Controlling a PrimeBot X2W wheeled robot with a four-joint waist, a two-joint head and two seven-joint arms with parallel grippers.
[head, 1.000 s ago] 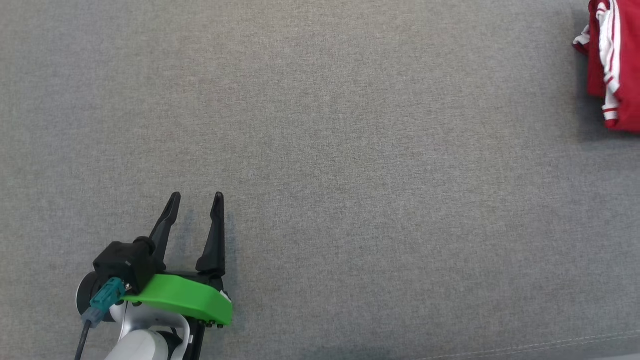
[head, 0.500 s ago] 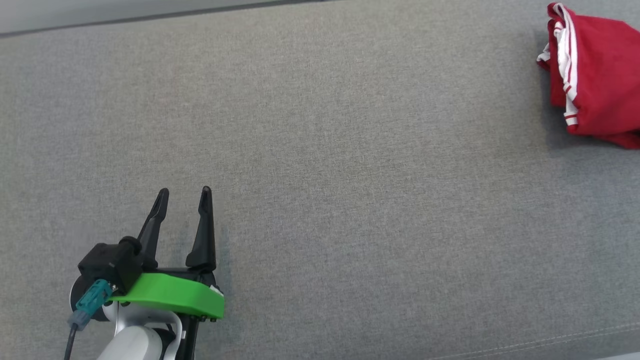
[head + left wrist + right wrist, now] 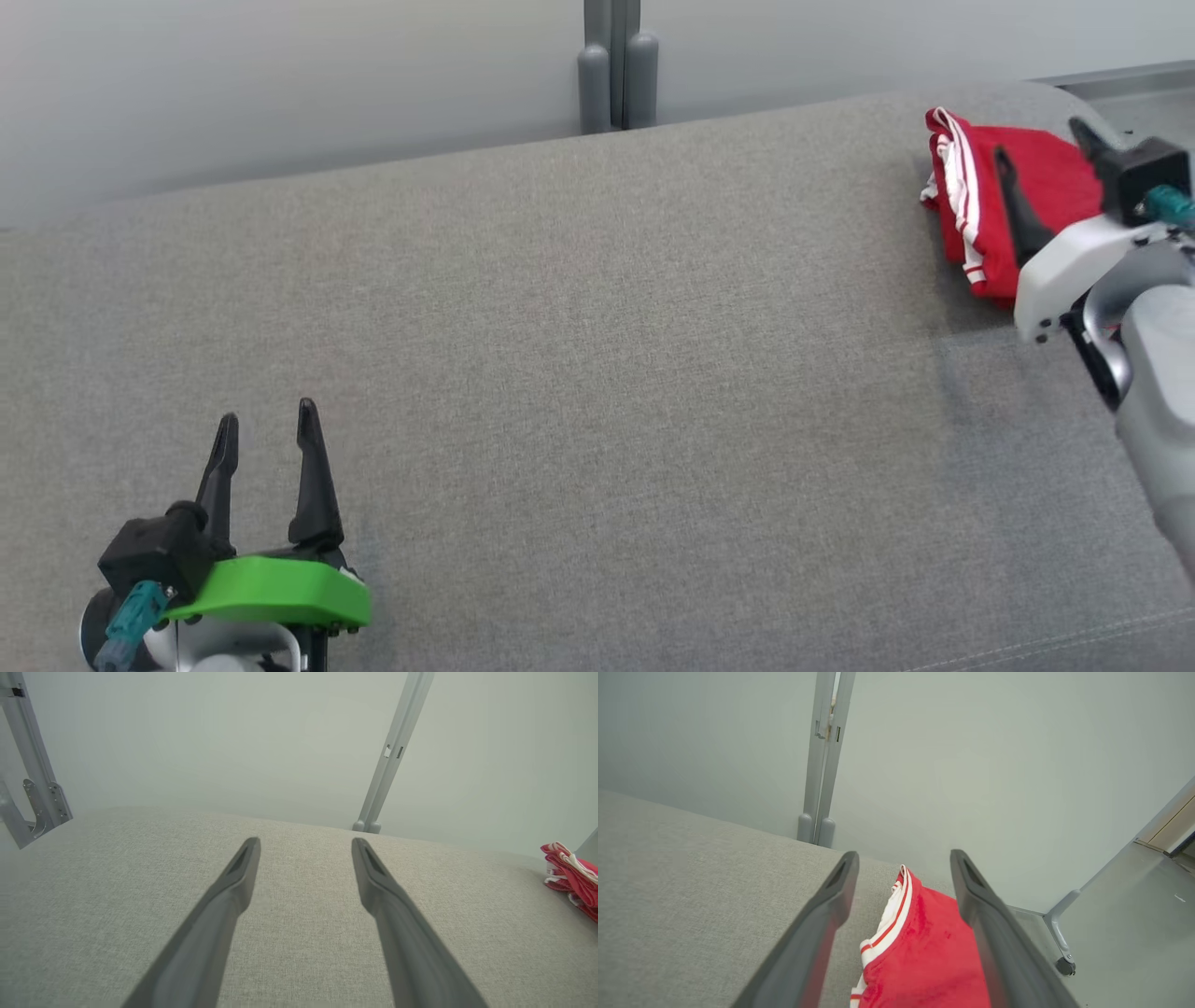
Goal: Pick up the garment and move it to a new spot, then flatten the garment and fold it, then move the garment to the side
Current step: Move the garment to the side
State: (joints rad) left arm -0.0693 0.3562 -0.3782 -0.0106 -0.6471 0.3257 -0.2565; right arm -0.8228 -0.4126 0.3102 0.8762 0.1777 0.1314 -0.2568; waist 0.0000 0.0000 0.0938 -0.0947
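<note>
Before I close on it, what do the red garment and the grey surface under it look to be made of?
Garment: soft, matte red cloth, probably a knit or fleece, with white striped trim; it slumps in loose folds. Grey surface: matte woven upholstery-like fabric, judging by its heathered weave and a stitched seam along the near edge.

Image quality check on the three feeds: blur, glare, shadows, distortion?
Head view: sharp, even light, no glare, soft shadow beside the garment. Left wrist view: hazy and washed out, its fingers soft, the post leaning. Right wrist view: fingers blurred near the lens, garment fairly crisp.
</note>
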